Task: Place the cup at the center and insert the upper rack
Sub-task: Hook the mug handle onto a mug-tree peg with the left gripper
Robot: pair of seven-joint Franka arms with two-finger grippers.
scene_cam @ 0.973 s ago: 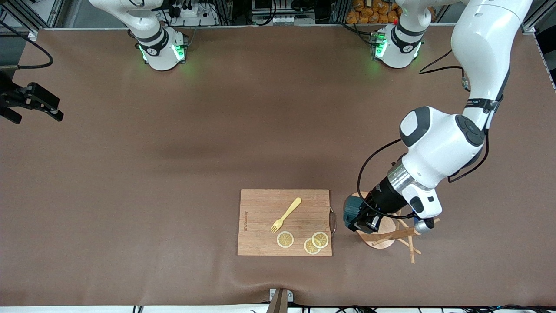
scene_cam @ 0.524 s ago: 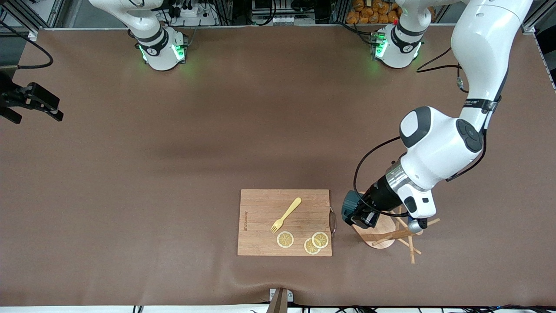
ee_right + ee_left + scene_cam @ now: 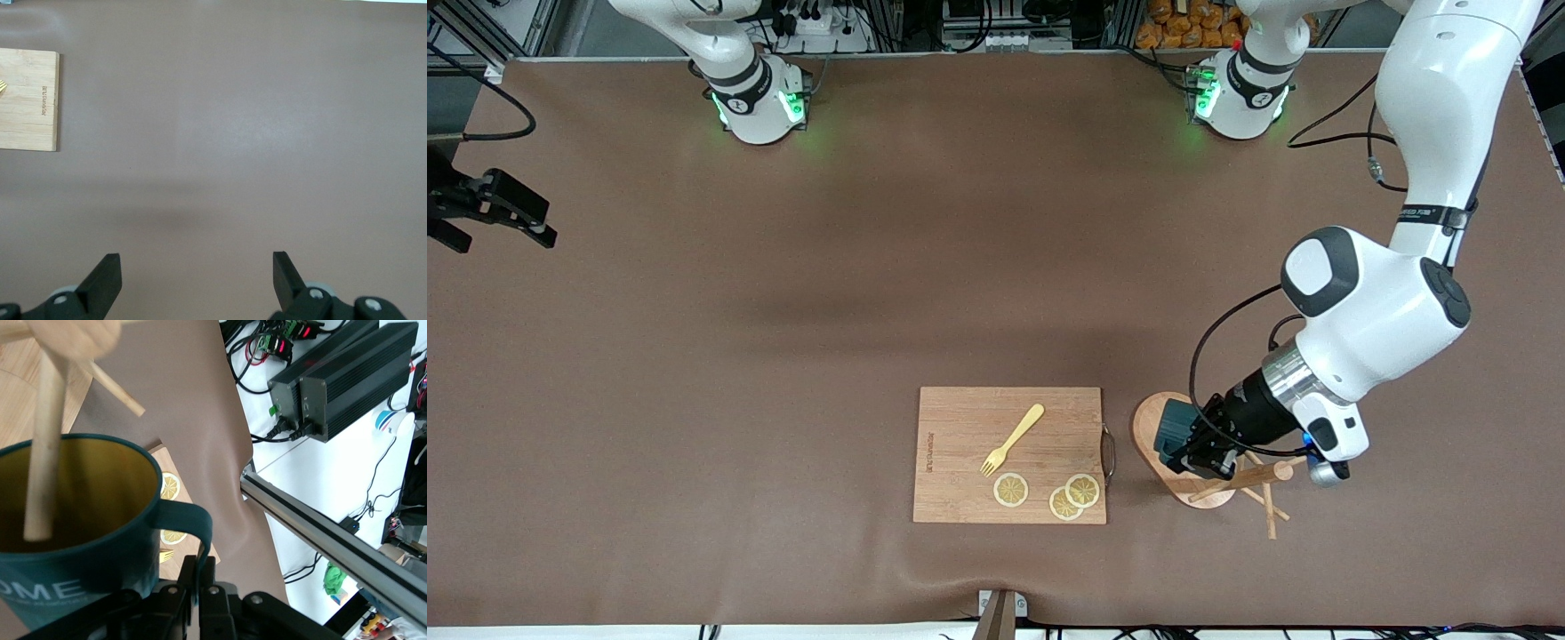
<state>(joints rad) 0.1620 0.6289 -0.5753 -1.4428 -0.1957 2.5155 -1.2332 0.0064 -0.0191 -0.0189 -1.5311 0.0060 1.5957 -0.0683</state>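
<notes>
Reaching down from its base at the top of the front view, the left arm brings the left gripper (image 3: 1199, 455) over the oval base of the upper rack (image 3: 1202, 471), which stands on the brown desk (image 3: 783, 338) just beside the cutting board (image 3: 1009, 454), toward the left arm's end. The fingers are clenched on the cup (image 3: 1172, 429), a dark teal mug held in the air over the rack's base, close to the post and its crossing pegs. On the cutting board lie a yellow fork (image 3: 1012, 439) and three lemon slices (image 3: 1048, 492), the slices nearer the front camera than the fork. The right gripper (image 3: 511, 211) hangs at the edge of the desk at the right arm's end, waiting, well apart from everything else.

From the left wrist view, the cup (image 3: 87, 547) fills the foreground, its mustard-yellow inside open to the camera, white lettering on its side and its loop handle next to the black fingers (image 3: 200, 587) that grasp it. A wooden peg of the upper rack (image 3: 47, 447) crosses in front of the cup's mouth; whether it touches the cup cannot be told. The lemon slices (image 3: 171, 487) show past the rim.

From the right wrist view, the right gripper (image 3: 197, 277) has its fingers spread wide and released over bare desk (image 3: 253, 133), with a corner of the cutting board (image 3: 28, 100) in sight.
</notes>
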